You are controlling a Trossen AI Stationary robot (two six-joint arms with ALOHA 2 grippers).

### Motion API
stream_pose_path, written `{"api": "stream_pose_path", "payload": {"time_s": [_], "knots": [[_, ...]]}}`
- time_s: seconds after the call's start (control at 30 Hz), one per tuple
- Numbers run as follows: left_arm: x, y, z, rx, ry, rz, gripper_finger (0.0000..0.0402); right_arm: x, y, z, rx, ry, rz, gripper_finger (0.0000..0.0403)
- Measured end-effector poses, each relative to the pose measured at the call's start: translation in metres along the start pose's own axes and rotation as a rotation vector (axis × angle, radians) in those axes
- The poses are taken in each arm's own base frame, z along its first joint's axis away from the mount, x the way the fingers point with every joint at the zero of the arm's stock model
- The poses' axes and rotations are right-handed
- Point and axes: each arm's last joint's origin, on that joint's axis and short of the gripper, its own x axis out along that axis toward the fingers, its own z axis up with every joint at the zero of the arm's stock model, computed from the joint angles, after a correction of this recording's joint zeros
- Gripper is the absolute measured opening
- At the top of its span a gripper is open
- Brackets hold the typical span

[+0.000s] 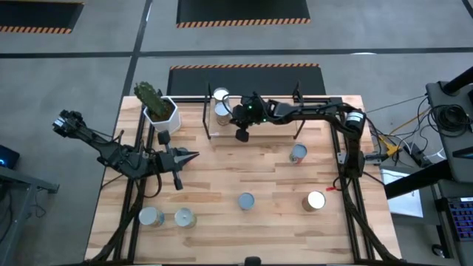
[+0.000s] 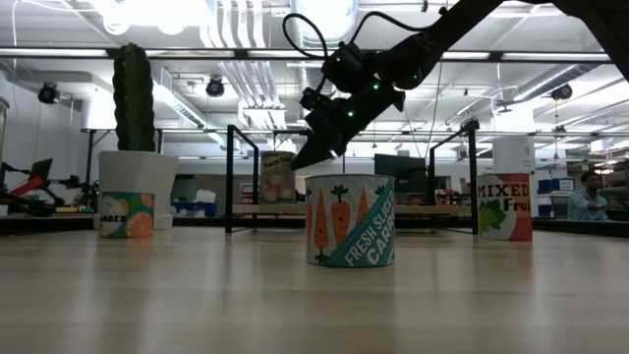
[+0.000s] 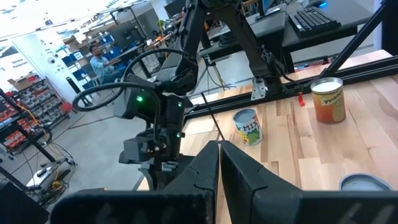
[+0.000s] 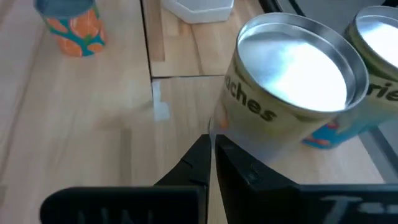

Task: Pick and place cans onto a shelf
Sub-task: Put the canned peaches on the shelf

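My right gripper (image 1: 242,134), fingers pinched together and empty, hangs just beside the low light-wood shelf (image 1: 255,130).

The upright silver-topped can (image 4: 289,93) on it stands beside my fingertips; my left gripper (image 1: 194,156), also closed, waits well apart.

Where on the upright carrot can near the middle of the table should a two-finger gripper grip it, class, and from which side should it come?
Grip the carrot can across its round side wall, coming straight down from above. It stands upright with its flat lid up and open tabletop all round, so the fingers can probably straddle it freely. The left gripper looks slightly nearer than the right gripper, which is at the shelf.
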Motion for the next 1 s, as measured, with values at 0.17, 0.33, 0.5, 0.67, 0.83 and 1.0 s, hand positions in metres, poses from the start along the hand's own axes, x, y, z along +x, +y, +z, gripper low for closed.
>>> {"api": "stream_pose_path", "payload": {"time_s": [0.17,0.33,0.5,0.67,0.83,1.0], "knots": [[0.000,0.000,0.000,0.000,0.000,0.000,0.0000,-0.001,-0.009,-0.005,-0.001,0.033,-0.065,0.0013],[0.000,0.000,0.000,0.001,0.001,0.000,0.0000,0.005,-0.014,-0.006,0.000,-0.003,-0.091,0.0013],[0.000,0.000,0.000,-0.002,-0.002,0.000,0.0000,0.007,-0.015,-0.001,-0.007,-0.058,-0.102,0.0013],[0.000,0.000,0.000,-0.002,-0.002,0.000,0.0000,0.006,-0.016,0.001,0.004,-0.076,-0.107,0.0013],[0.000,0.000,0.000,-0.003,-0.002,0.000,0.0000,0.005,-0.016,0.002,0.006,-0.088,-0.109,0.0013],[0.000,0.000,0.000,-0.002,-0.002,0.000,0.0000,0.004,-0.016,0.004,0.004,-0.091,-0.110,0.0013]]}}
